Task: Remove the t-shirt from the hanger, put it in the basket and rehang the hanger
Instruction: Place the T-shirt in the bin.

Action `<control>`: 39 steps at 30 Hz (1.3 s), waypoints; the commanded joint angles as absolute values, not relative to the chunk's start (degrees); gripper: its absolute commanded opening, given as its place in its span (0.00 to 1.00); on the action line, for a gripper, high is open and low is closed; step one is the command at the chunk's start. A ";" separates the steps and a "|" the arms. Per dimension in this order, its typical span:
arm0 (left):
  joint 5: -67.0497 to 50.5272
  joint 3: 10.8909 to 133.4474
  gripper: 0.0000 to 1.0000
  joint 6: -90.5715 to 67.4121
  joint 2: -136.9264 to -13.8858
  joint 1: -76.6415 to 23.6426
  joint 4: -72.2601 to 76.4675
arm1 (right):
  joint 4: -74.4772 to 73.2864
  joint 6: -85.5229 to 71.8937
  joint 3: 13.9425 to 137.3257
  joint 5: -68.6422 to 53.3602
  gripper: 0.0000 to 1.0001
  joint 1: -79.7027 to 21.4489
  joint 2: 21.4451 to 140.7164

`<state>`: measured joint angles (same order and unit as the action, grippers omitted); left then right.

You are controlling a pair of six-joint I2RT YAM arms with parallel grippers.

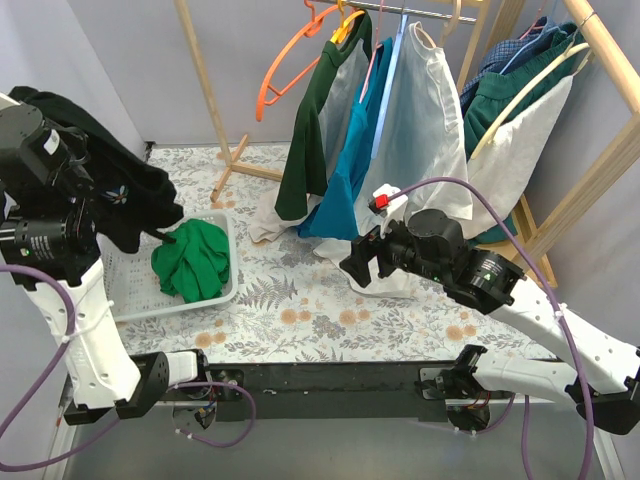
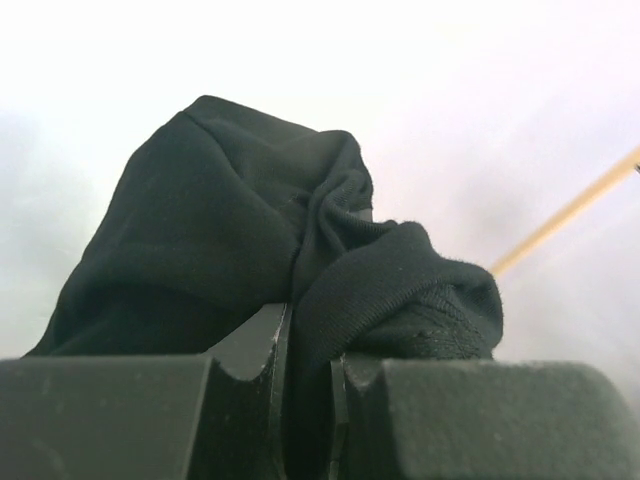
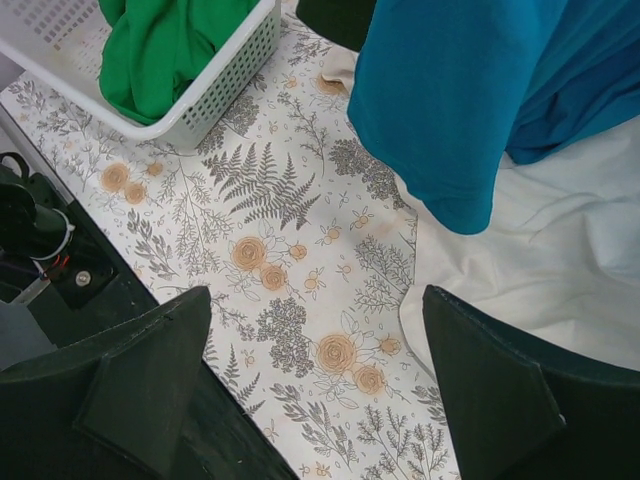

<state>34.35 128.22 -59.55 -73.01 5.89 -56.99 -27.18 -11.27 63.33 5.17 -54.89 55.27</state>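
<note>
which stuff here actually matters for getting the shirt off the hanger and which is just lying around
Part of the job: left gripper, shut on the black garment; right gripper, open; hanging teal shirt; white basket.
Just lying about: green garment in the basket; empty orange hanger; floral table cover.

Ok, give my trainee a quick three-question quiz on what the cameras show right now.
1. True or false: the left gripper is shut on the black shirt.
2. What lies bunched in the white basket? A) green cloth B) a white towel C) nothing at all
3. Fill in: the right gripper is ___ (open or shut).
Key: 1 true; 2 A; 3 open.
</note>
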 commanded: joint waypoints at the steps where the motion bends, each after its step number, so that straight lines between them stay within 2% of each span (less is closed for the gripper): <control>1: 40.34 129.38 0.00 -55.73 -69.62 5.45 -53.53 | -24.79 -11.60 64.95 3.52 0.94 -55.28 55.90; 7: 40.44 119.38 0.00 -56.24 -67.33 4.66 -53.61 | -24.43 -12.92 63.90 2.64 0.94 -55.28 55.46; 14: 30.60 86.01 0.00 -65.03 -58.89 4.66 -45.45 | -24.26 -14.68 62.14 2.02 0.93 -55.28 52.48; 19: 30.67 76.74 0.00 -68.80 -57.83 4.75 -42.19 | -25.22 -15.03 60.65 2.72 0.93 -55.20 49.32; 24: 34.63 61.29 0.00 -70.31 -55.28 6.32 -35.42 | -25.40 -15.03 59.94 3.08 0.93 -55.28 47.12; 31: 21.55 55.39 0.00 -74.09 -59.15 17.91 -33.59 | -26.00 -15.38 60.64 3.58 0.93 -55.20 47.55; 35: 9.61 51.07 0.00 -74.00 -62.56 30.37 -30.85 | -29.87 -13.63 63.89 8.17 0.93 -55.28 49.48; 39: 3.17 46.33 0.01 -74.53 -65.04 33.84 -28.83 | -29.45 -12.92 64.86 11.16 0.96 -55.20 48.96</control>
<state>12.32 50.17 -73.69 -63.57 31.22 -31.35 -29.56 -14.28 61.52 6.83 -54.89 49.89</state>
